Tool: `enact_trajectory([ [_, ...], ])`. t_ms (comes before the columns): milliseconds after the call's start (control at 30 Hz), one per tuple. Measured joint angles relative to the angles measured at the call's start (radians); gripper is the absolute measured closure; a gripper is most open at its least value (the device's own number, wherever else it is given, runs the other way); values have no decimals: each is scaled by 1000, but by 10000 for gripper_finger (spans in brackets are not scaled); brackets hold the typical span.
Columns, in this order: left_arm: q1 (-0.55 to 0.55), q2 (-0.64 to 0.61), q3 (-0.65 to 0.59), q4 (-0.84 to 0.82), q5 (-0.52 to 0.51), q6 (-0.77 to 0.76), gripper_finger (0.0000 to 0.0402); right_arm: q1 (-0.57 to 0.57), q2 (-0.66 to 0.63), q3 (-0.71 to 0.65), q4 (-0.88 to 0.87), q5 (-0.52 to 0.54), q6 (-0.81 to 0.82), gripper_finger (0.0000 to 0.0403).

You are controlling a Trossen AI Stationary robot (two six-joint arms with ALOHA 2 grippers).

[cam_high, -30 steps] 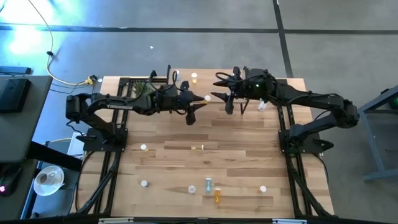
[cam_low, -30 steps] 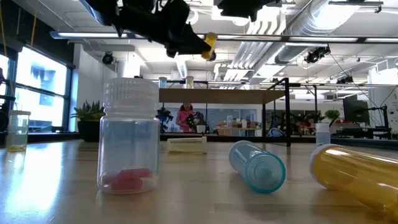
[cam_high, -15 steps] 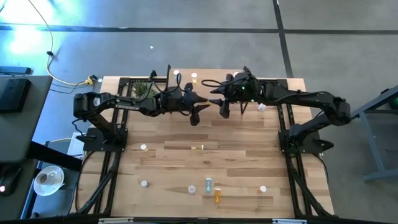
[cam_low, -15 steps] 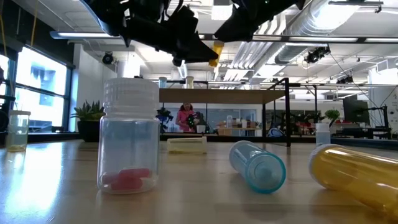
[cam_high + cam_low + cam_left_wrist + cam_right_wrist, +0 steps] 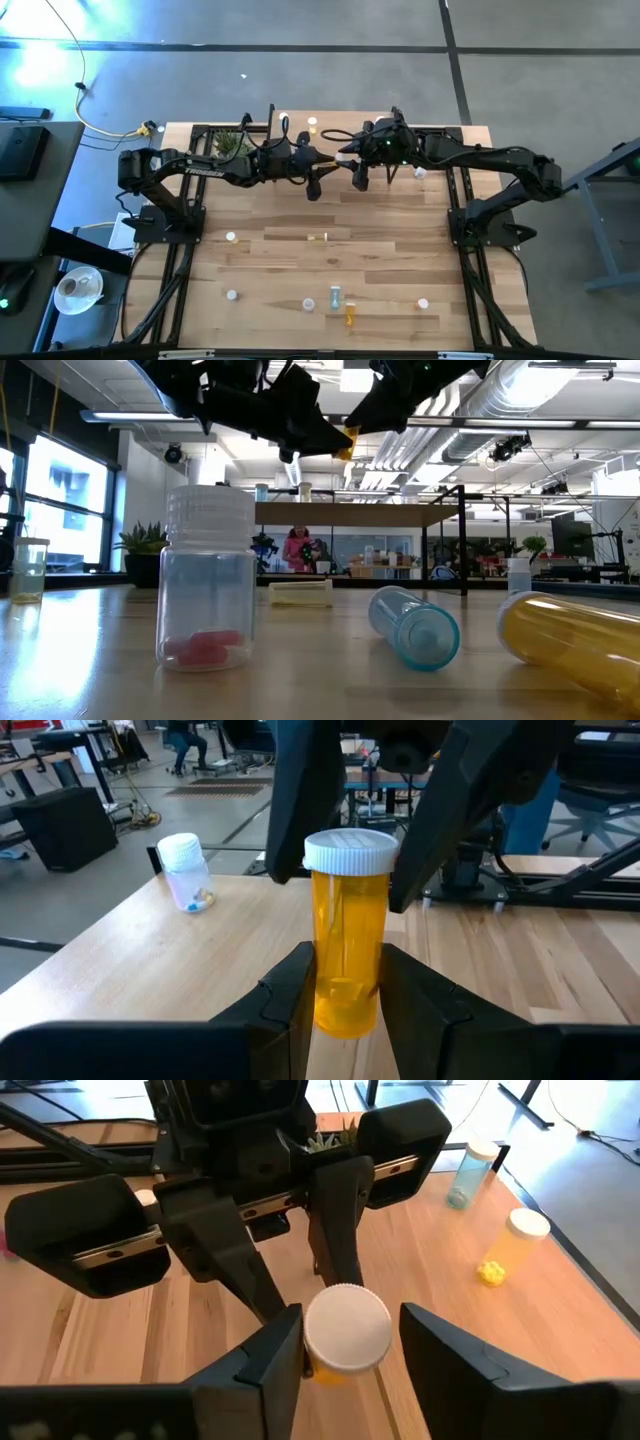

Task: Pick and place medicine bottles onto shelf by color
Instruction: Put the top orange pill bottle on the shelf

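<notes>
A yellow-orange medicine bottle [image 5: 348,940] with a white cap [image 5: 350,852] stands upright in the air over the far middle of the table. My left gripper [image 5: 345,982] is shut on it. My right gripper [image 5: 345,1342] is open and reaches in from the table's right. Its fingers [image 5: 270,1355] stand close on either side of the cap, and I cannot tell whether they touch it. The shelf [image 5: 400,513], a wood plank on black legs, runs along the far edge. Three bottles [image 5: 312,122] stand on it. My left gripper pinches the bottle's lower body [image 5: 345,1005] between its two fingers. The fingers come nearly level from the table's left. The bottle stands upright with its cap up, lifted clear of the table.
Near the front edge stand or lie a clear bottle with red pills [image 5: 208,585], a pale blue bottle [image 5: 415,625] and a yellow one [image 5: 575,640]. A potted plant [image 5: 228,143] stands at the far left. More small bottles [image 5: 231,237] dot the table.
My right gripper has come down and moved toward the table's left, tipping its fingers downward. They now flank the cap of the bottle that my left gripper holds. The bottle has stayed upright in the air.
</notes>
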Motion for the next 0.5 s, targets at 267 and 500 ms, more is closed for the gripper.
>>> enact_trajectory([
  [267, 0, 0, 0, 0, -5, 14, 308, 0, 0, 0, 0, -9, 0, 298],
  [500, 0, 0, 0, 2, -5, 17, 299, 0, 0, 0, 0, -10, 0, 302],
])
